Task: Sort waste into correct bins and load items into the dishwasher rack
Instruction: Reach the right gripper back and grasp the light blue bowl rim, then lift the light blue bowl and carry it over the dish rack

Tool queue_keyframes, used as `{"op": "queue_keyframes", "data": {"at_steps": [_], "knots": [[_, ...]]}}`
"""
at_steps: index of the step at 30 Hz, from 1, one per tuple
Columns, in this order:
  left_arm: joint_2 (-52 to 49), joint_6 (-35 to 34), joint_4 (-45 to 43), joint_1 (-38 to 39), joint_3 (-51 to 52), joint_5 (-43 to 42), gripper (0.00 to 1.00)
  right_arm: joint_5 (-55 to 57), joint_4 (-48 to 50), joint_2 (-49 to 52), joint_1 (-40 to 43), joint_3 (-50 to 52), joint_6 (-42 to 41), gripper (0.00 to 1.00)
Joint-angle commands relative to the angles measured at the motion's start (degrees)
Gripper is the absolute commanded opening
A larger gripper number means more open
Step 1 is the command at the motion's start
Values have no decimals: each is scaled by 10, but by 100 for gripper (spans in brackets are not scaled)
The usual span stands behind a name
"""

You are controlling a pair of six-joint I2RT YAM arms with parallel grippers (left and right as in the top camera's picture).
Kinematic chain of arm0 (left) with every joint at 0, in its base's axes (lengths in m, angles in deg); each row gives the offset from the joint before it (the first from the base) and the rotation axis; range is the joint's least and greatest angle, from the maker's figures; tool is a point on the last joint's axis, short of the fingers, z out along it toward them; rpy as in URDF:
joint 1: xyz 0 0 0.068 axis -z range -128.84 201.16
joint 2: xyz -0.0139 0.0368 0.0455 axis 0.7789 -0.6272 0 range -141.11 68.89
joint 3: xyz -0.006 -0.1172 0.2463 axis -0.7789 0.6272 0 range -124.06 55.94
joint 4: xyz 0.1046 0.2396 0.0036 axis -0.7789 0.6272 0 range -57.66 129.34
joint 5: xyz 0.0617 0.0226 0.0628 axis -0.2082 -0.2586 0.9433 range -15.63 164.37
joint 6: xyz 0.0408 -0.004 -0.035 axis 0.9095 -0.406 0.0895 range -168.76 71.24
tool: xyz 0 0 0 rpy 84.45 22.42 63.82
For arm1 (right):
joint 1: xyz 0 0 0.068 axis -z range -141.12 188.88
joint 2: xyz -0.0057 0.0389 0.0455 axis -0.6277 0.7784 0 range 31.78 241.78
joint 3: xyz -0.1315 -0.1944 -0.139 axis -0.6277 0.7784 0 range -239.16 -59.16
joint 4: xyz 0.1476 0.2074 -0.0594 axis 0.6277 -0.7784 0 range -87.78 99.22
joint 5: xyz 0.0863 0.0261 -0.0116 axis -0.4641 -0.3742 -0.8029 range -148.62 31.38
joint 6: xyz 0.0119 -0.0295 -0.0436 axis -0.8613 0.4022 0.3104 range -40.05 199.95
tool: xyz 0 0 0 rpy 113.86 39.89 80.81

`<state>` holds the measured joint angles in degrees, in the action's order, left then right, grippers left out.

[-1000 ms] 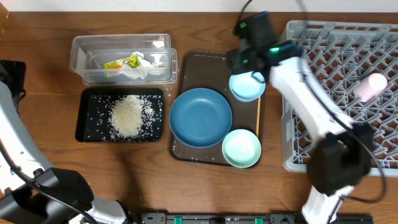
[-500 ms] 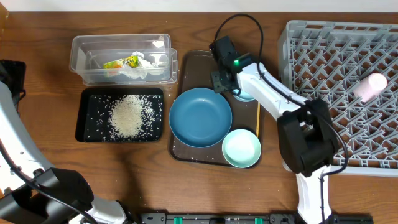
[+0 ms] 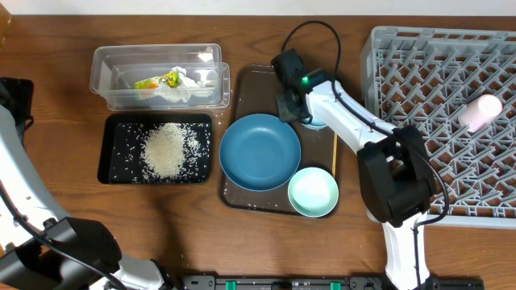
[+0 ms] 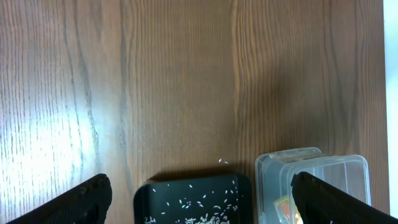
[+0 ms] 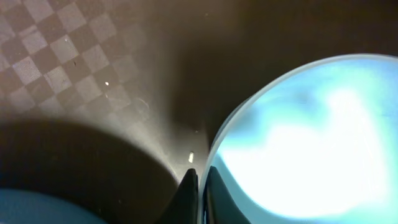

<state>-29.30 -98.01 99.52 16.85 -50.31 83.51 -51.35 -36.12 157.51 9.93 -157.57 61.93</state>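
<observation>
My right gripper (image 3: 292,103) (image 5: 200,186) is shut on the left rim of a pale blue bowl (image 3: 320,122) (image 5: 311,137), one finger inside the wall and one outside. That bowl sits at the back of the brown tray (image 3: 242,80), mostly hidden under the arm. The large blue plate (image 3: 260,151) and a mint bowl (image 3: 313,192) also lie on the tray, with a thin wooden stick (image 3: 334,153) along its right side. A pink cup (image 3: 479,111) lies in the grey dishwasher rack (image 3: 419,48). My left gripper (image 4: 202,202) hangs open, high above the table.
A clear tub (image 3: 105,64) (image 4: 311,180) at the back left holds crumpled paper and yellow-green wrapper scraps (image 3: 165,82). In front of it a black tray (image 3: 117,129) (image 4: 193,199) carries a heap of rice (image 3: 167,149). Bare wooden table surrounds them.
My right gripper dropped onto the pale blue bowl's left rim and closed on it. The left arm has not moved.
</observation>
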Motion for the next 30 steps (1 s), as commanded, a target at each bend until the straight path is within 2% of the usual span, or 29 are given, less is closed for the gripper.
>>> {"op": "queue_keyframes", "data": {"at_steps": [1, 7, 11, 14, 20, 22, 25, 30], "knots": [[-3, 3, 3, -1, 1, 3, 95, -1, -19, -21, 11, -49, -4, 1], [-3, 3, 3, -1, 1, 3, 94, -3, -85, -66, 34, -141, 6, 1], [-3, 3, 3, -1, 1, 3, 94, -74, -118, -101, 85, -177, 58, 1], [-3, 3, 3, -1, 1, 3, 94, -183, -120, -120, 141, -178, 110, 1], [-3, 3, 3, -1, 1, 3, 95, -528, -106, -121, 323, -164, 181, 1], [-3, 3, 3, -1, 1, 3, 94, -604, -93, -121, 374, -155, 195, 1], [-3, 3, 3, -1, 1, 3, 94, -681, -63, -121, 437, -134, 203, 1], [-3, 3, 3, -1, 1, 3, 94, -734, -23, -121, 501, -86, 199, 1]]}}
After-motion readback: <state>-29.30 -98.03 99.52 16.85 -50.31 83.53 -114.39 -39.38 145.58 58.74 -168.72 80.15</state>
